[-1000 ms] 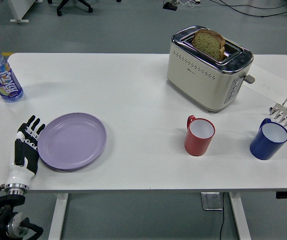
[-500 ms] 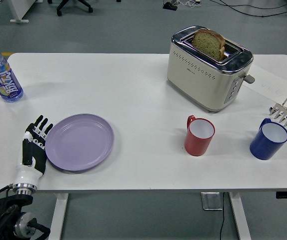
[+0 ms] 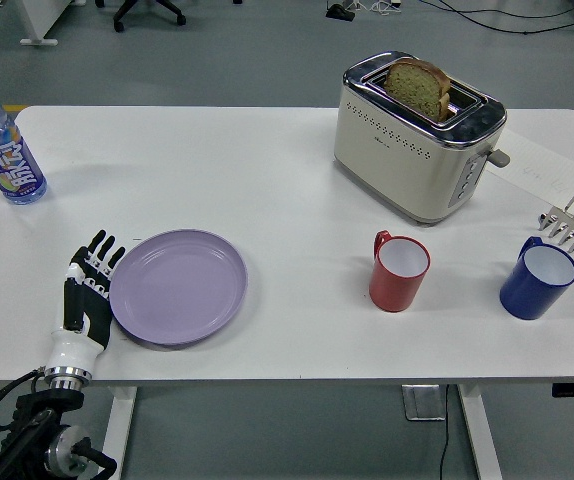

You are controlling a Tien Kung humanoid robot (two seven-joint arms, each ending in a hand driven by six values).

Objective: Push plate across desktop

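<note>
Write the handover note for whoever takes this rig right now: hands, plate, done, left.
Left hand: open, fingers straight, flat against the left rim of the purple plate, pushing it rightward.
Right hand: not in view.
Plate: empty, flat on the white table, near the front edge, left of centre. It has slid right over the last second.
Ahead in its path: red mug, then blue mug. The toaster holding bread and the bottle stand well clear.
Left: continue the push, stopping short of the red mug.

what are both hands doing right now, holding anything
Left hand: open, fingers straight, flat against the left rim of the round purple plate, holding nothing.
Right hand: not in view.
</note>
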